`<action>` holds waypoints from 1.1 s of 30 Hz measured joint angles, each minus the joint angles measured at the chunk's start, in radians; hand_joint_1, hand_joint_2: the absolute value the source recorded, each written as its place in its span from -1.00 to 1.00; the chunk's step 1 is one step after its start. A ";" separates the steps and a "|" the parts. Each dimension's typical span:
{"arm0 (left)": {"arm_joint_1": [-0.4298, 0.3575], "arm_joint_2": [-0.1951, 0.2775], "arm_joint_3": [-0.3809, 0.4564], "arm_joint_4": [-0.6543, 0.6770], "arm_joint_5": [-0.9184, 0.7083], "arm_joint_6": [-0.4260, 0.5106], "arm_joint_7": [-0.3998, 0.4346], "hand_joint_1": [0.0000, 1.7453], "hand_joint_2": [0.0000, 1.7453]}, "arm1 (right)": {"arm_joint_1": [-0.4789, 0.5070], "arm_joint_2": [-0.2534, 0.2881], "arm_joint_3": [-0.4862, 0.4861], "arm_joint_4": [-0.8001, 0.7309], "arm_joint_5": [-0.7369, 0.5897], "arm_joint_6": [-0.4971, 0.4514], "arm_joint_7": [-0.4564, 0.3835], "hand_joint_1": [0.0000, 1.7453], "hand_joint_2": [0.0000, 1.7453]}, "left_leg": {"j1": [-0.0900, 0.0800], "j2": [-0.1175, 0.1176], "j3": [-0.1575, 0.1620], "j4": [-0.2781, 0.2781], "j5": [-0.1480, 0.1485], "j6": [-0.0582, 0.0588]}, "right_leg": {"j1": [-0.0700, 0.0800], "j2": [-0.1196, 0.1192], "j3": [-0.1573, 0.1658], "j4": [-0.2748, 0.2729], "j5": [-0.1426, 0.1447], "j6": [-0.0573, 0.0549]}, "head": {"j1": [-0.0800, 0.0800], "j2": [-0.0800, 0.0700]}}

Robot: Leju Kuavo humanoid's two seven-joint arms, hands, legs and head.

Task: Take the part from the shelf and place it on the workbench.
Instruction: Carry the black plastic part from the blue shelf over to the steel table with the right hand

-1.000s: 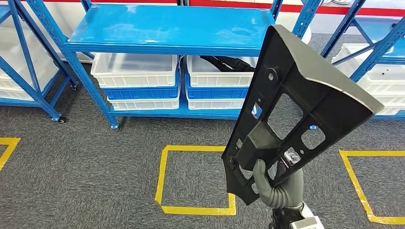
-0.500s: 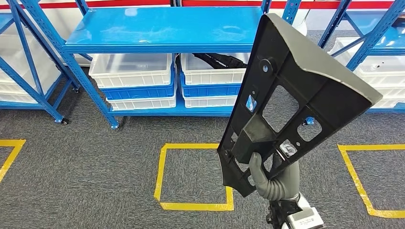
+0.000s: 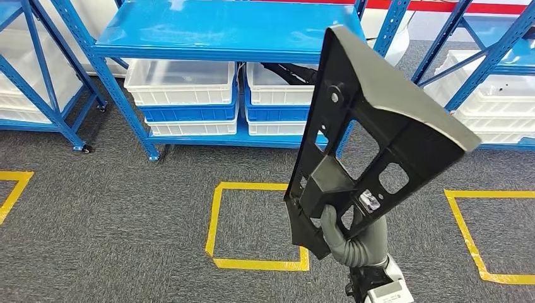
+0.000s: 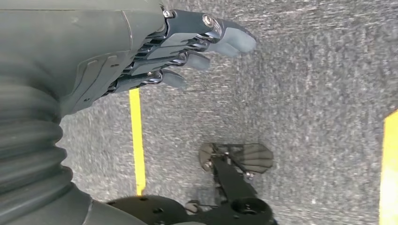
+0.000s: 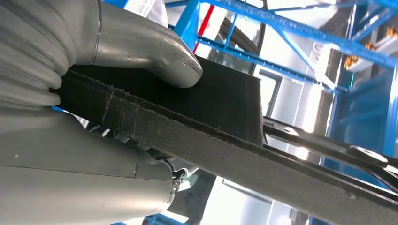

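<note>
Part (image 3: 372,136) now further left, tilted

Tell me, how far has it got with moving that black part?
Done: the black part is off the blue shelf. In hand: the right hand grips its lower end, holding it upright; the left hand hangs over the carpet holding nothing. Left: setting it on the workbench, nowhere in these pictures.

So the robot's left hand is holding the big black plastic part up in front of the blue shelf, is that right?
Not quite: it is the right hand that holds the black plastic part up in front of the blue shelf, as the head view shows. The left hand holds nothing, its fingers extended over the grey carpet in the left wrist view.
</note>
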 joint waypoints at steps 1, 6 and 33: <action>0.002 0.004 0.000 0.000 -0.007 -0.002 -0.001 -1.00 1.00 | 0.005 0.003 0.000 0.001 0.000 -0.009 -0.007 1.00 1.00 | 0.001 0.000 -0.003 0.000 0.004 -0.004 | -0.003 0.000 0.042 -0.068 0.022 0.009 | 0.000 0.000; 0.004 0.023 -0.002 -0.003 -0.022 -0.007 0.003 -1.00 1.00 | 0.034 0.017 -0.001 0.003 0.032 -0.036 -0.023 1.00 1.00 | -0.008 0.001 -0.011 0.003 0.012 -0.003 | -0.002 0.004 0.128 -0.241 0.072 0.000 | -0.003 0.000; -0.007 0.008 -0.016 -0.012 -0.065 -0.002 -0.043 -1.00 1.00 | 0.047 0.035 0.000 0.033 0.124 -0.068 -0.004 1.00 1.00 | 0.031 0.005 -0.134 0.288 -0.124 -0.049 | -0.009 0.001 0.085 -0.195 0.085 -0.008 | -0.020 0.000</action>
